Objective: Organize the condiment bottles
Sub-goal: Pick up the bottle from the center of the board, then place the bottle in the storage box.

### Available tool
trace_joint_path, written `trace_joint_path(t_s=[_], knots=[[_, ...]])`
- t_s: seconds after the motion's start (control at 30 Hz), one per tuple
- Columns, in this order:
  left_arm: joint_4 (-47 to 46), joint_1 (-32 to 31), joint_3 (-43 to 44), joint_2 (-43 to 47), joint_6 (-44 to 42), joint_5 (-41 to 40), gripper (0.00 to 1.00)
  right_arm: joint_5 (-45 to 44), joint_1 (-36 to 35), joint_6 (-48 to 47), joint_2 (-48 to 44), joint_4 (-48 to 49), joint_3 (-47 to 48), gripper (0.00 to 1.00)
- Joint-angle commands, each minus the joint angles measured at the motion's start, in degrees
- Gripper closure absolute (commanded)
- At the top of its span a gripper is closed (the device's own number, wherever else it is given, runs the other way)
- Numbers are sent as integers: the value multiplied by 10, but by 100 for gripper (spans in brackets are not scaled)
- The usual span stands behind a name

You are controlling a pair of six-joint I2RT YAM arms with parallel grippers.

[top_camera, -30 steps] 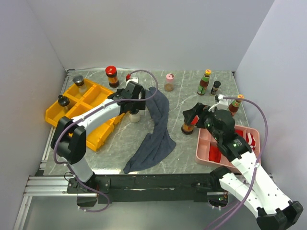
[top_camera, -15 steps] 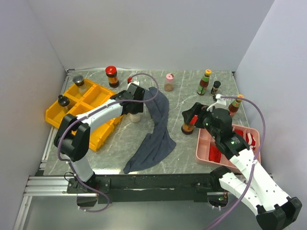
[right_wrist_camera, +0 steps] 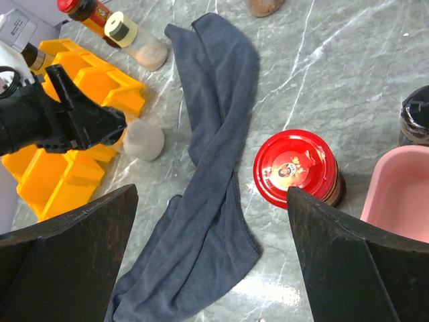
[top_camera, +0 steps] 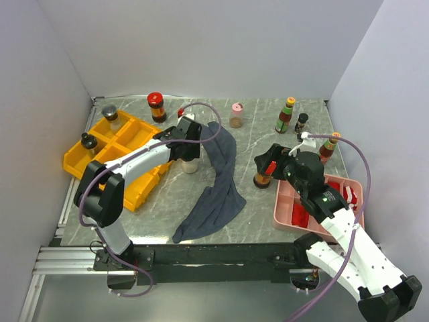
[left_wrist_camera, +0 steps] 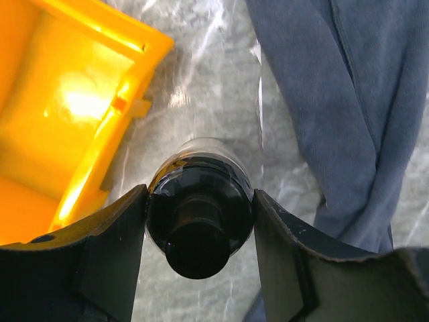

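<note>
Left end effector [left_wrist_camera: 199, 231]: clenched on a small clear bottle [right_wrist_camera: 144, 139] with a black cap; both fingers press on its round sides.
Place of the bottle: it stands upright on the tabletop [right_wrist_camera: 322, 80], left of centre in the top view, between the yellow bin tray [left_wrist_camera: 67, 107] and the grey-blue cloth [left_wrist_camera: 335, 100], near to both.
Risk of slip: the sides are round and smooth, so I think the bottle can turn or slide out when it is lifted.
Risk at the tray: the tray wall is just beside the bottle; a low carry could knock the bottle against the wall and tip it.
Risk of the cloth: its edge lies close to one finger, and could be dragged along.
Right end effector [right_wrist_camera: 211, 194]: released, fingers wide apart, grasping nothing.
Risk on that side: a red-lidded jar [right_wrist_camera: 293, 166] stands near the pink tray [right_wrist_camera: 395, 194], at the right of the wrist view; a descent not centred could push the jar over.
</note>
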State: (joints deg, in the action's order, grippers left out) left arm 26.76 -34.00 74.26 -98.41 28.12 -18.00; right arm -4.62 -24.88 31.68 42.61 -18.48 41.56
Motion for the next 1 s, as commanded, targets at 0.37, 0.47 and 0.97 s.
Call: trace_joint_path(t_s=[0.37,0.47,0.97], knots=[[107,-1,141,89,71,-140,99,-3,-2,-5,-3,1,24,0],[125,7,168,89,77,-172,99,-4,-2,-6,-5,0,24,0],[180,298,152,146,208,-220,99,-4,-2,-7,-12,-4,28,0]])
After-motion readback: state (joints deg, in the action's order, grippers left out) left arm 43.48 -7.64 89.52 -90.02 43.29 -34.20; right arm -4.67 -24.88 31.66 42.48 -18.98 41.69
